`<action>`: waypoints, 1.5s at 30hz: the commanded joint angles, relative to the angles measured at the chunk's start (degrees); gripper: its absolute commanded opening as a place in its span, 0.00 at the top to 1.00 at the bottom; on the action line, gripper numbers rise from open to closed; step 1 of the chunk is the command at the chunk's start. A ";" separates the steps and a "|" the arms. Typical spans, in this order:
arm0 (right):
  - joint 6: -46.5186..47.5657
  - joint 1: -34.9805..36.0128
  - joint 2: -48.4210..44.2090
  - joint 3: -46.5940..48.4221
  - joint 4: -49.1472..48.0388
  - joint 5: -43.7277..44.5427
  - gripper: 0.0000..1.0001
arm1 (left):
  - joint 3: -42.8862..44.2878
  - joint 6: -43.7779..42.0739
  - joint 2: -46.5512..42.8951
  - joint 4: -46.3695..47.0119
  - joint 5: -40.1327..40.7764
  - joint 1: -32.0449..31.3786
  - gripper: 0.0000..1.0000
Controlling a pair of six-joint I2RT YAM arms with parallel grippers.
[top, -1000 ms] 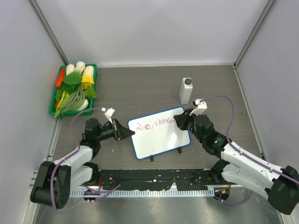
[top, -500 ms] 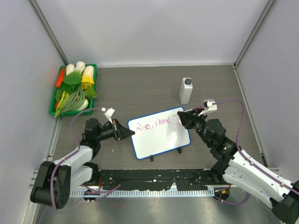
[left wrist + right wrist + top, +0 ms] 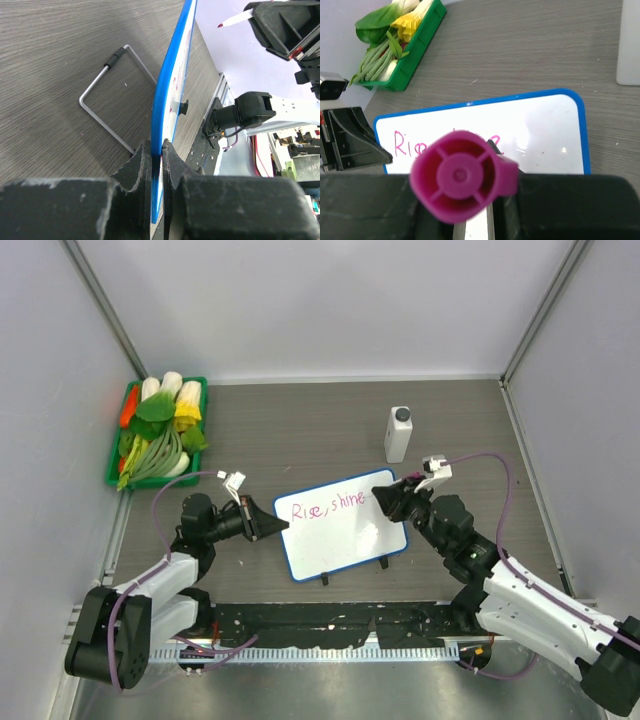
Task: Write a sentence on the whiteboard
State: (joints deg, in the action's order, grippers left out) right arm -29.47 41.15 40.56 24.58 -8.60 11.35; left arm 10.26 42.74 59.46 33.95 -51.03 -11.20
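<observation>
The whiteboard [image 3: 345,535] lies mid-table, blue-rimmed, tilted, on two black clip feet. The sentence [image 3: 320,507] shows as one pink line reading "Rise, shine". My left gripper [image 3: 272,525] is shut on the board's left rim; the left wrist view shows both jaws clamped on the blue edge [image 3: 172,95]. My right gripper [image 3: 390,500] is shut on a magenta marker [image 3: 461,175] over the board's upper right corner. The marker's back end hides most of the writing in the right wrist view; only "Ri" [image 3: 406,144] is clear.
A white bottle with a grey cap [image 3: 398,434] stands just behind the board's right corner. A green tray of vegetables [image 3: 158,430] sits at the far left. A bent wire stand [image 3: 107,97] lies on the table under the board.
My right gripper swung out to the right with the marker half a second ago and has come back over the board's upper right corner. The writing and the left gripper are unchanged.
</observation>
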 commanded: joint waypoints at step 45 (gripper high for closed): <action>1.70 15.62 11.91 -0.32 -18.54 3.94 0.99 | 2.92 -8.55 -5.23 -11.72 14.20 0.13 1.00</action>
State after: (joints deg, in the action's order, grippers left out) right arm -28.16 55.05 51.51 22.63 -20.23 12.64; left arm 14.24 39.05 55.55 22.00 -41.28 -11.88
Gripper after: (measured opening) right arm 0.201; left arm 0.102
